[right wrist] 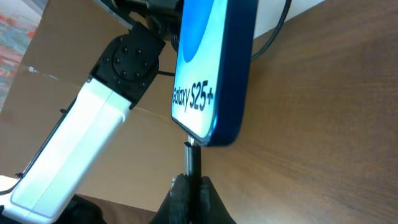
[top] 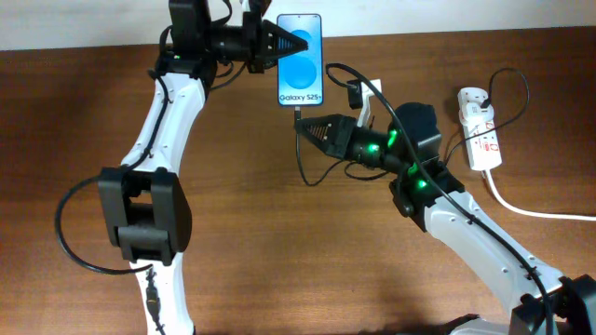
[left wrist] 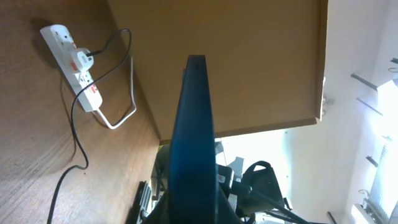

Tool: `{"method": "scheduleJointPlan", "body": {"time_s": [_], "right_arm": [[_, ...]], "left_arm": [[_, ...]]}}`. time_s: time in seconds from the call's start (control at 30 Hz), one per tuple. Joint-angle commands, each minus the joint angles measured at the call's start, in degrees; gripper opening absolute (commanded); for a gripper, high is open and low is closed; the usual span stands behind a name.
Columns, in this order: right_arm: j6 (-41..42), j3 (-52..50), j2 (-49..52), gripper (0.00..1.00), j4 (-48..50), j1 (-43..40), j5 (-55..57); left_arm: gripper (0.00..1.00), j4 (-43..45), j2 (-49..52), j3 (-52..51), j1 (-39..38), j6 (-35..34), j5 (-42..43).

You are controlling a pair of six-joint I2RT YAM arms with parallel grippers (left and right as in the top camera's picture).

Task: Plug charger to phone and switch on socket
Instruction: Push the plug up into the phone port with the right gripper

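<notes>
The phone [top: 300, 60], blue screen reading "Galaxy S25+", is at the back centre of the table. My left gripper [top: 277, 45] is shut on its left edge; in the left wrist view the phone [left wrist: 194, 143] shows edge-on between the fingers. My right gripper [top: 310, 130] is shut on the charger's plug end [top: 297, 116], right under the phone's bottom edge. In the right wrist view the plug [right wrist: 191, 155] touches the phone's bottom edge [right wrist: 208, 74], held by the fingers [right wrist: 191, 186]. The black cable [top: 304, 167] loops back to the socket [top: 480, 128] at the right.
A thick white cord [top: 531, 209] runs from the socket to the right edge. The white bracket of my right wrist camera sits right of the phone. The socket also shows in the left wrist view [left wrist: 74, 65], with a plug in it. My right arm [top: 466, 223] crosses the table's right half.
</notes>
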Motion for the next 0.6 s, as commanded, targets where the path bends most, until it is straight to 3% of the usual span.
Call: {"method": "scheduleJointPlan", "body": {"time_s": [0.0,0.57], "right_arm": [[-0.8,0.4,0.1,0.04,0.7,-0.2,1.9],[-0.7,0.4,0.1,0.04,1.3,-3.8,-0.1]], "left_arm": [[0.00,0.3,-2.2,1.0,-1.2,-0.5,2.5],[0.00,0.3,-2.2,1.0,-1.2,-0.5,2.7]]}}
